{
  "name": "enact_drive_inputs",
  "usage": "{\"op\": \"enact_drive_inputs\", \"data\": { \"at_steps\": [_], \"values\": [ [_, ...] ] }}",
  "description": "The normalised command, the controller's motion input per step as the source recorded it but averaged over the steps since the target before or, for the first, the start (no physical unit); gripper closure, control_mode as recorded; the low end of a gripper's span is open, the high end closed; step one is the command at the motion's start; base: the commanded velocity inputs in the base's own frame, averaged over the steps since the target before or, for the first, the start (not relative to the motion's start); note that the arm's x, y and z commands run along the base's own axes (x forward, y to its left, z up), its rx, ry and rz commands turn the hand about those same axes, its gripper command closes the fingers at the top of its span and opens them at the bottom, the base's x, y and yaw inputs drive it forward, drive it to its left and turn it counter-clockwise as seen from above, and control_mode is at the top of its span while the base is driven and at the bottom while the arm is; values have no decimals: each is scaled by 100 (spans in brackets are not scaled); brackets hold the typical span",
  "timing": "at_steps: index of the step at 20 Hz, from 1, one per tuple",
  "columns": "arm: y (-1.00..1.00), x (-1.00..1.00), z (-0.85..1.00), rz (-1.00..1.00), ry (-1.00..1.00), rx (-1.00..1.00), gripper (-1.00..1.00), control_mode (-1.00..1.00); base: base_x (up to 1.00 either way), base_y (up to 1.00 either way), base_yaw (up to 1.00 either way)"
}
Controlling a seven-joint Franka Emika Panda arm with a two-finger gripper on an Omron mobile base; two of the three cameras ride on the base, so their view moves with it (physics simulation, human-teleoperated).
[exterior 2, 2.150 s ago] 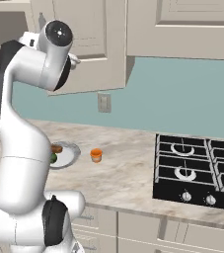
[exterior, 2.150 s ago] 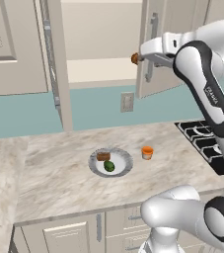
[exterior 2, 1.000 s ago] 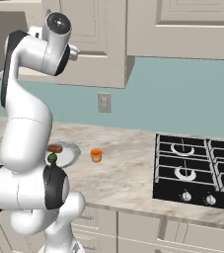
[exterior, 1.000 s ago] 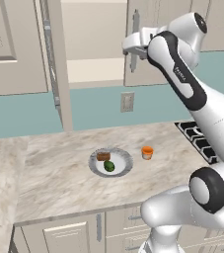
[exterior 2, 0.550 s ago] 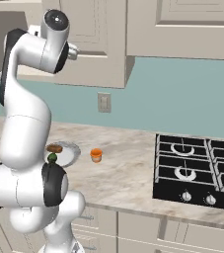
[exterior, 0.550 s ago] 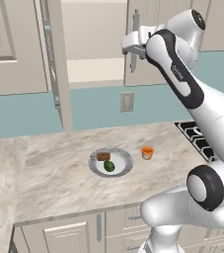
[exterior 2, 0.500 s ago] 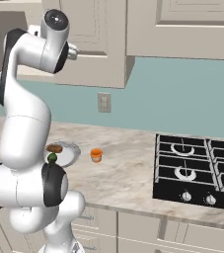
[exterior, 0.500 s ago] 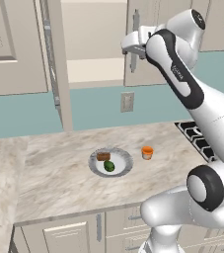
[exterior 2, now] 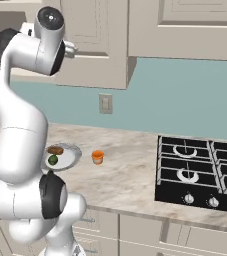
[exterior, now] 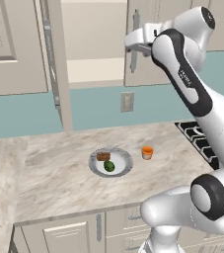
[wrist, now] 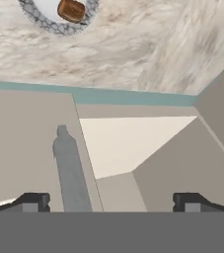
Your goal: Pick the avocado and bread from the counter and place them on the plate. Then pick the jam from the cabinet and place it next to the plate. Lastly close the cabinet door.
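Going left to right in the hand view: the claw (wrist: 111, 203) is spread wide and holds nothing. It sits up at the cabinet (exterior: 91, 49) and looks down along the right-hand door (wrist: 24, 148).

- **Door face:** the left fingertip (wrist: 33, 201) is over it.
- **Handle:** the silver handle (wrist: 70, 165) lies between the two tips, clearly nearer the left one. Its long axis runs straight away from the claw, down the door, so the tips straddle it crosswise. I can't tell whether either tip touches it.
- **Door edge and shelf:** just right of the handle is the door's free edge, then the pale shelf (wrist: 133, 141). The right fingertip (wrist: 188, 201) is over that gap, the other door's half of the opening; this door looks fully home.
- **Coming move, as I judge it:** back away from this shut door, then go to close the other one.

Far below the claw:

- **Food:** the plate (exterior: 125, 167) on the tabletop (exterior: 59, 183) carries the bread (exterior: 102, 156) and the avocado (exterior: 109, 166).
- **Jar:** the jam (exterior: 147, 152) stands just beside the plate, apart from its rim.
- **What remains:** that part reads done. The other door (exterior: 54, 64) on the far side of the opening stands wide open and is the only one still unclosed.
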Motion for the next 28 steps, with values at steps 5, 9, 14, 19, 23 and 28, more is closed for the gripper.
{"op": "enact_drive_inputs", "data": {
  "at_steps": [5, 9, 14, 19, 23, 28],
  "values": [
    [0, -34, 20, 0, -6, -1, -100, -100, 0, 0, 0],
    [0, -64, 26, 1, -10, -9, -100, -100, 0, 0, 0],
    [0, -64, 24, 0, -12, -15, -100, -100, 0, 0, 0],
    [-3, -67, 19, 0, -13, -20, -100, -100, 0, 0, 0],
    [-1, -70, 10, 0, -13, -22, -100, -100, 0, 0, 0],
    [0, -73, 4, 0, -14, -20, -100, -100, 0, 0, 0]
  ]
}}
